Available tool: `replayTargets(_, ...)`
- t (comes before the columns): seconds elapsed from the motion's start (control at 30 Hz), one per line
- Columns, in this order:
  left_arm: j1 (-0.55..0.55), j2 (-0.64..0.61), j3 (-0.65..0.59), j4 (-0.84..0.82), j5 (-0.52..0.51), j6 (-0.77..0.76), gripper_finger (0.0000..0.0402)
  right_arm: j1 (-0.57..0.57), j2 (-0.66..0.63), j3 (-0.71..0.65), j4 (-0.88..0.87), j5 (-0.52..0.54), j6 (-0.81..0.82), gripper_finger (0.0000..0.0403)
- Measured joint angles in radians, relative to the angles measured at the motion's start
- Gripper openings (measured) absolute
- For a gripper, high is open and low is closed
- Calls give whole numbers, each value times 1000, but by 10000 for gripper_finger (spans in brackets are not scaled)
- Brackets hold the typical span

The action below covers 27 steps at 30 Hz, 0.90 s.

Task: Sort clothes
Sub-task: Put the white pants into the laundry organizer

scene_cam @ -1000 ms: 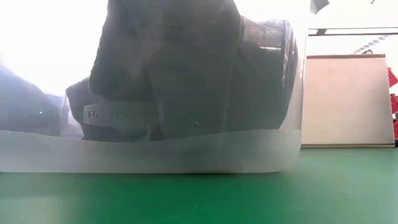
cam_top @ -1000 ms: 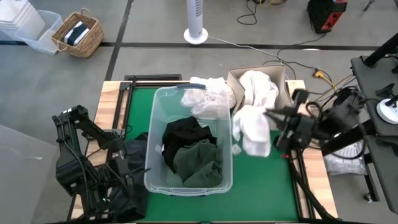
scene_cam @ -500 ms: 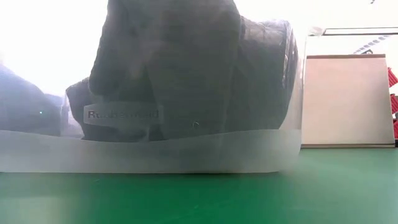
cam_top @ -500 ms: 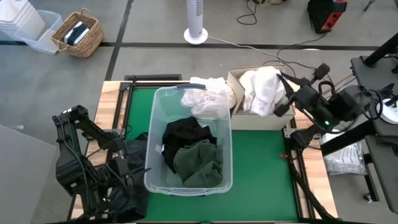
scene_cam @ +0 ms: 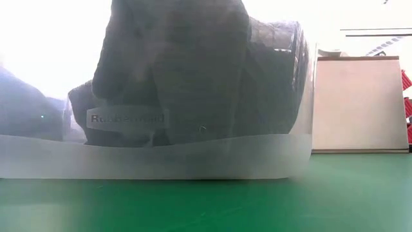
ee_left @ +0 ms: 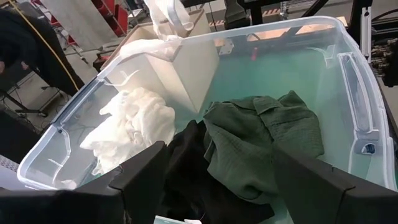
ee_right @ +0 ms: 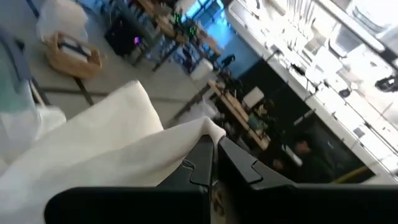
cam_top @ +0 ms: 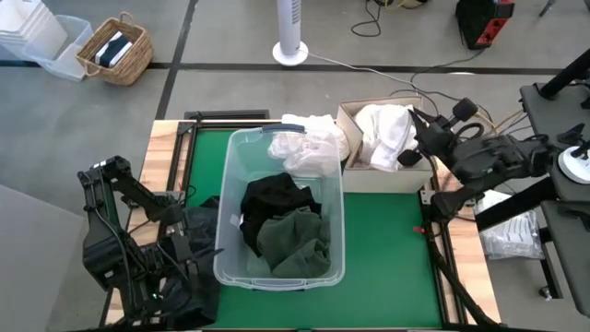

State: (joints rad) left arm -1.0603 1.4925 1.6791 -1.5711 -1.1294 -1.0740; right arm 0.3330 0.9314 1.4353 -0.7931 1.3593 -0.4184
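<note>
While the left gripper (ee_left: 211, 180) waits at the near left corner of the table, fingers spread wide and empty, the work sits on the other side. Its wrist camera looks into the clear tub (cam_top: 230, 263), where a black garment (cam_top: 274, 198) and a dark green shirt (cam_top: 295, 242) lie at the near end and a white garment (cam_top: 304, 148) bunches at the far end, spilling over the rim. More dark cloth (cam_top: 198, 226) lies on the mat just left of the tub.

To the right of the tub stands the cardboard box (cam_top: 348, 118). A second ago a white garment (cam_top: 387, 134) dangled from the right gripper (cam_top: 417, 148) over the green mat beside the tub; since then the right arm has swung back, and the garment now rests in the box with the other white cloth. That looks like one more white piece carried to its place, leaving the darks in the tub.

The right gripper is at the box's right edge, fingers (ee_right: 199, 163) pinched shut on a fold of that white garment, so the release has not happened yet.
</note>
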Motion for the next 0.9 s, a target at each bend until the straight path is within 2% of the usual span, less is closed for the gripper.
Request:
replayTargets(0.23,0,0,0,0,1,0,263,-49,1,0,-519,-4,524,9)
replayTargets(0.4,0,0,0,0,1,0,263,-51,1,-7,-716,-41,778,9)
replayTargets(0.53,0,0,0,0,-6,0,263,-51,0,-44,-723,-103,820,9)
replayTargets(0.9,0,0,0,0,-10,0,263,-80,-1,-172,-725,-156,865,9)
